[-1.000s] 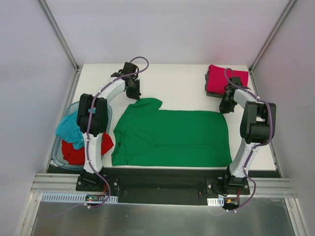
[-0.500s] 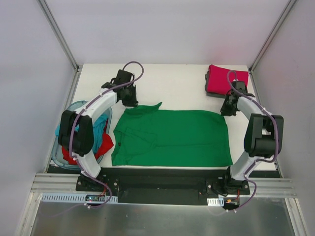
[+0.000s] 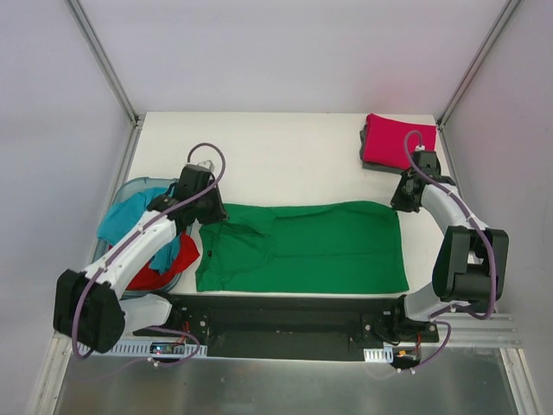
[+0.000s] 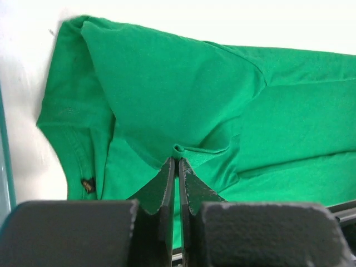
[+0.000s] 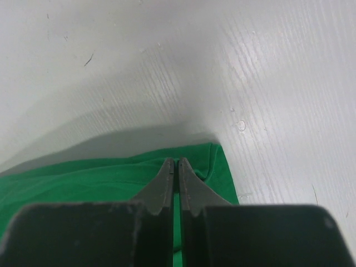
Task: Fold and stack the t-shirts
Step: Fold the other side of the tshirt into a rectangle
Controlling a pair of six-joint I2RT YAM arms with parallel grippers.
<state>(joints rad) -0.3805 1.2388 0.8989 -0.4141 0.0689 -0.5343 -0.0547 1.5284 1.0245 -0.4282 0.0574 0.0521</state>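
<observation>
We see a white table [image 3: 302,156] enclosed by pale, bare walls [image 3: 302,52], with slanting metal struts [image 3: 104,60] in the back corners. A black strip [image 3: 285,304] runs along the near edge, and a sheet of dull metal [image 3: 276,385] lies in front of it. Close up from the right wrist, the tabletop shows a fine grain and a few small specks and scratches.

The green t-shirt [image 3: 320,246] lies across the near half of the table, its far edge doubled over towards us on the left. The left gripper [image 4: 178,161] has its fingers pressed together on a pinch of that doubled cloth. The right gripper [image 5: 178,161] sits at the shirt's far right corner, its fingers closed on the very edge of the green cloth, as far as we can make out.

In the far right corner the crimson-pink t-shirt [image 3: 393,143] lies folded on top of the dark grey t-shirt [image 3: 366,156], of which only a thin border shows. At the left edge a translucent tub [image 3: 138,181] holds the teal t-shirt [image 3: 121,220] and the red t-shirt [image 3: 177,252], both crumpled, the red one spilling over its right rim.
</observation>
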